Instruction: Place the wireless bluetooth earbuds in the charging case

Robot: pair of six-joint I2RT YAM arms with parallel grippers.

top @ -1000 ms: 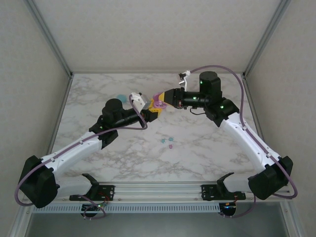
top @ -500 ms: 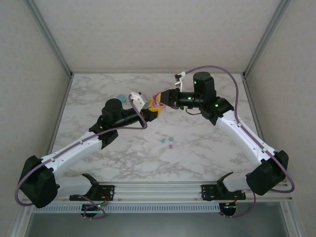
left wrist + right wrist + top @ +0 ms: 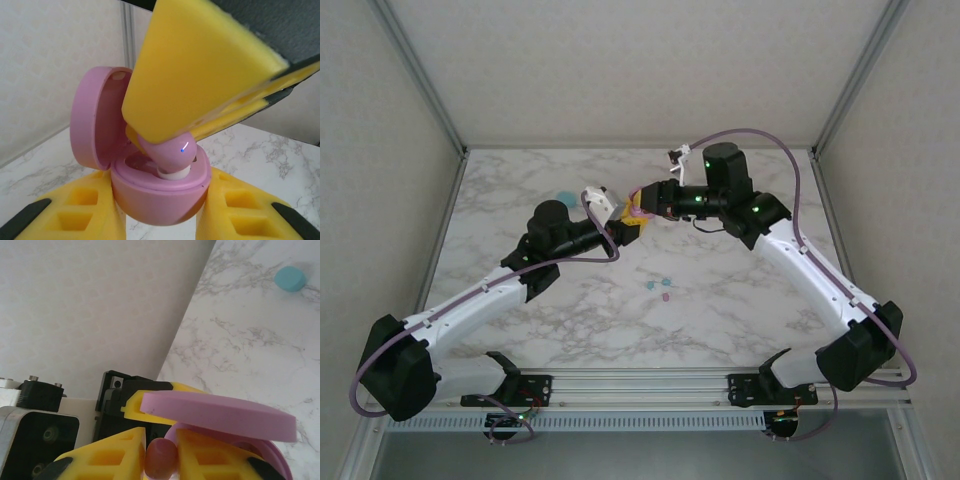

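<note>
Earbud (image 3: 170, 152) is sitting right at the mouth of its socket in the pink case (image 3: 160, 197). It's tilted, white tip down, and not seated flat yet. The right claw (image 3: 161, 457) is pinched nearly closed on it. The left claw (image 3: 159, 220) is clamped around the lower half of the case, holding it up with the lid (image 3: 95, 120) flipped open.

Stuff that could go wrong, imo: the bud is going in crooked, so a straight push might wedge it against the socket rim. It could also pop out sideways once the right claw's fat yellow pads (image 3: 200, 65) let go. Those pads are crowding the lid too, so any drift that way could knock it shut on the bud or twist the case in the left claw's grip.

Room-wise, the claws meet over the back-middle of the table (image 3: 740, 310), well apart from the walls. A teal case (image 3: 565, 196) sits off to the left, and a few loose buds (image 3: 650, 285) lie nearer the arm bases, all well clear. Backing out toward the right looks open.
</note>
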